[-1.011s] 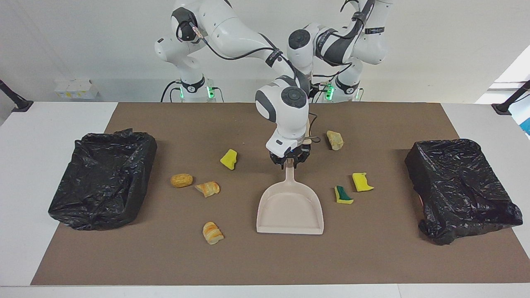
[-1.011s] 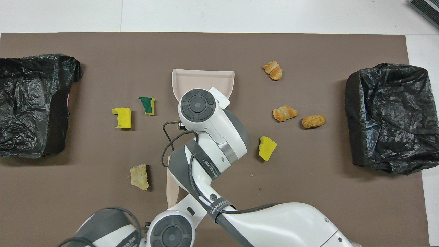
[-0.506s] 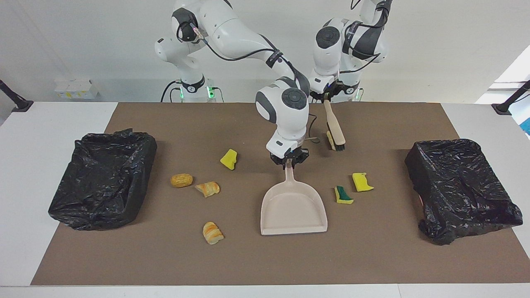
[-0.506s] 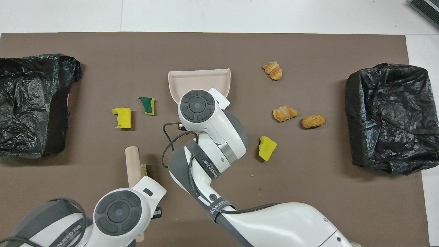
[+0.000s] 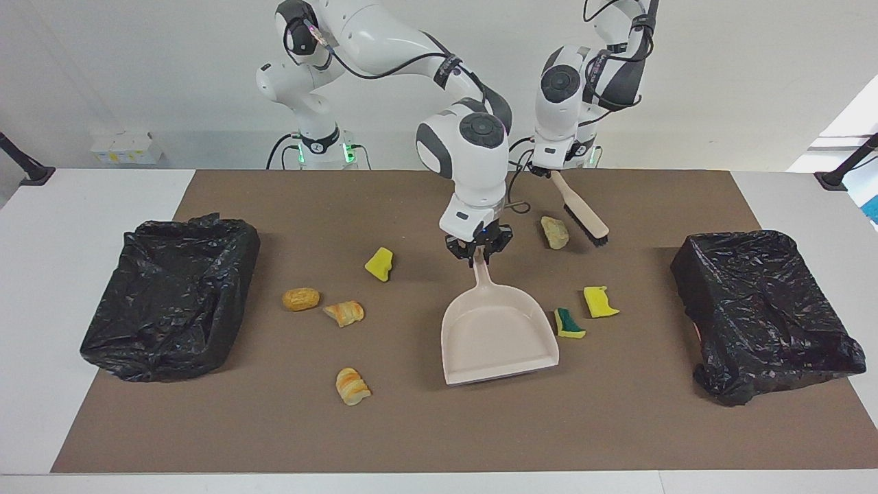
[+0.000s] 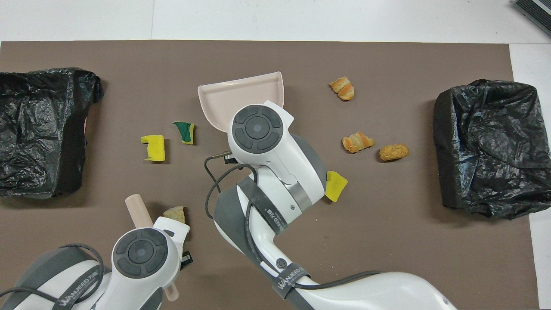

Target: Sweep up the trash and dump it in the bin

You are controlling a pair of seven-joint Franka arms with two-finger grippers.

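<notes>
The trash lies scattered over the brown mat (image 5: 617, 425) on the surface. A tan crusty chunk (image 5: 554, 232) sits nearest the robots, just beside the brush (image 5: 583, 216) bristles. A green-backed sponge piece (image 5: 568, 322) lies just beside the dustpan (image 5: 497, 336) rim, with a yellow sponge scrap (image 5: 600, 302) next to it toward the left arm's end. A yellow sponge wedge (image 5: 379, 263) lies toward the right arm's end of the dustpan handle. Farther that way a round golden bun (image 5: 300, 298) and a striped bread piece (image 5: 345, 313) sit side by side, and another striped bread piece (image 5: 352, 385) lies farthest from the robots.

The right pincer (image 5: 479, 251) is clamped on the top of the dustpan's handle, fingertips together around it. The dustpan is smooth beige plastic, a flat scoop with raised side walls, its open mouth turned away from the robots and slanted toward the left arm's end.

The left pincer (image 5: 549, 171) is closed on the handle of the brush, a beige stick with black bristles along its lower end, tilted down toward the mat.

Two bins draped in crinkled black plastic stand at the mat's ends: one bin (image 5: 171, 295) at the right arm's end, the other bin (image 5: 761, 309) at the left arm's.
</notes>
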